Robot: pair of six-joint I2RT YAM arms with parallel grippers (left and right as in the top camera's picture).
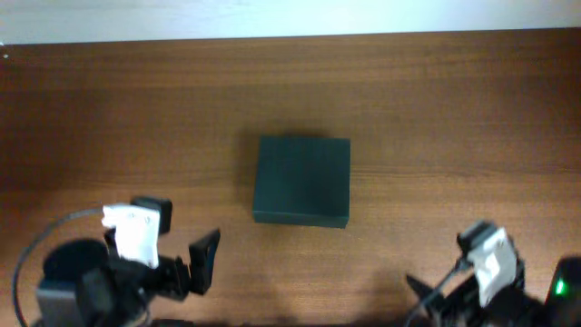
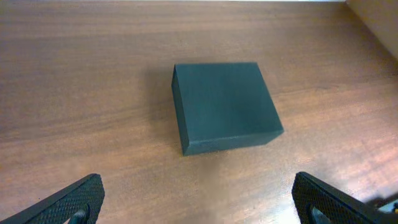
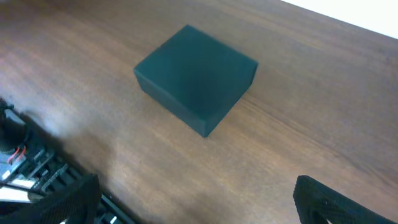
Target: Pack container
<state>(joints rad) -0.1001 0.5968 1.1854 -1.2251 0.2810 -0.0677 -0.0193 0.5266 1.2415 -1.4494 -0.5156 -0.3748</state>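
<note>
The container (image 1: pixel 302 180) is a dark green matte box, lid shut, lying flat in the middle of the wooden table. It also shows in the left wrist view (image 2: pixel 224 104) and in the right wrist view (image 3: pixel 196 76). My left gripper (image 2: pixel 199 199) is open and empty near the front left edge, well short of the box. My right gripper (image 3: pixel 199 199) is open and empty near the front right edge, also apart from the box. No hand tools or other items show.
The brown wooden table (image 1: pixel 436 109) runs to a pale wall at the back. The left arm's base and cable (image 1: pixel 54 263) sit at the front left. The left arm's dark parts show at the lower left of the right wrist view (image 3: pixel 25 168).
</note>
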